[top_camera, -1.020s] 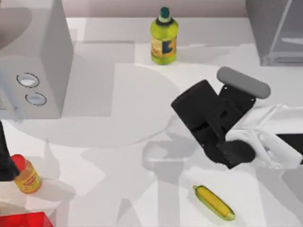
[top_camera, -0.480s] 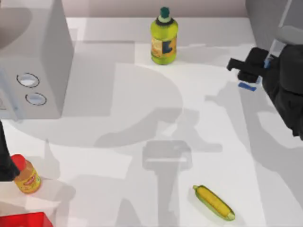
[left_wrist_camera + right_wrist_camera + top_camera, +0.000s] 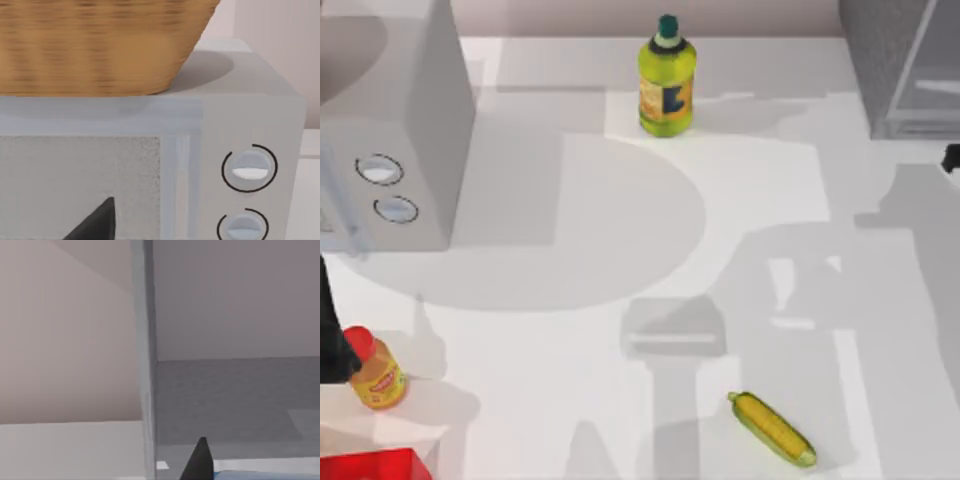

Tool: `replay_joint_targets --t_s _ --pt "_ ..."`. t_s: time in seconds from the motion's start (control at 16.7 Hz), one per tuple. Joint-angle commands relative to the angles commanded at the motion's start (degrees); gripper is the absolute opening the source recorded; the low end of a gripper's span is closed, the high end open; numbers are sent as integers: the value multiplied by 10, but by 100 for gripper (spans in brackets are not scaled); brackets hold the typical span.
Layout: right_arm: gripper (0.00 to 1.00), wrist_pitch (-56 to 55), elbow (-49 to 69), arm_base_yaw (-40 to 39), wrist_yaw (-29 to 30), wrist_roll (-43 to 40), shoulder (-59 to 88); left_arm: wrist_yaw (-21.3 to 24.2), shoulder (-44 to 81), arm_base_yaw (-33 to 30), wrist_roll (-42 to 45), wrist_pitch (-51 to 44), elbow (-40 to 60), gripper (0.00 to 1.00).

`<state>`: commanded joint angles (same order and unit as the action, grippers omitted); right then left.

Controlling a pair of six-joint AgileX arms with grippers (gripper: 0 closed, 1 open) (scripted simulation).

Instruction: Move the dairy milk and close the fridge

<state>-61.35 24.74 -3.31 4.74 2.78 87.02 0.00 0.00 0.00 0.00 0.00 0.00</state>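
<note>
The fridge [image 3: 895,65] stands at the table's back right corner, dark grey and speckled, its pale door panel [image 3: 935,70] swung open. A black piece of my right arm [image 3: 952,158] pokes in at the right edge, just in front of the fridge. The right wrist view looks past the fridge's upright front edge [image 3: 147,360] into its grey interior. One black fingertip [image 3: 200,462] shows there, and the blue top of the dairy milk [image 3: 270,475] lies right against it, so the gripper looks shut on the carton. My left arm [image 3: 330,340] is parked at the left edge.
A light grey box with two dials [image 3: 390,140] stands at the back left, with a woven basket [image 3: 100,45] on top. A yellow-green bottle [image 3: 666,80] is at the back centre. A corn cob [image 3: 772,428] lies front right; a red-capped bottle [image 3: 375,375] and red box [image 3: 370,465] sit front left.
My right arm has swung from the middle of the table to the right and back, carrying the blue carton to the fridge, and has almost left the top view. The left arm has not moved.
</note>
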Motion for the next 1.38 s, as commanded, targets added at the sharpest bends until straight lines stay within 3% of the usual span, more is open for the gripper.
replay_joint_targets --t_s 0.66,1.38 --pt "0 -4 17 35 -36 -18 33 0 0 0 0 0 0 100" --pt "0 160 462 147 -152 -38 379 0 0 0 0 0 0 100"
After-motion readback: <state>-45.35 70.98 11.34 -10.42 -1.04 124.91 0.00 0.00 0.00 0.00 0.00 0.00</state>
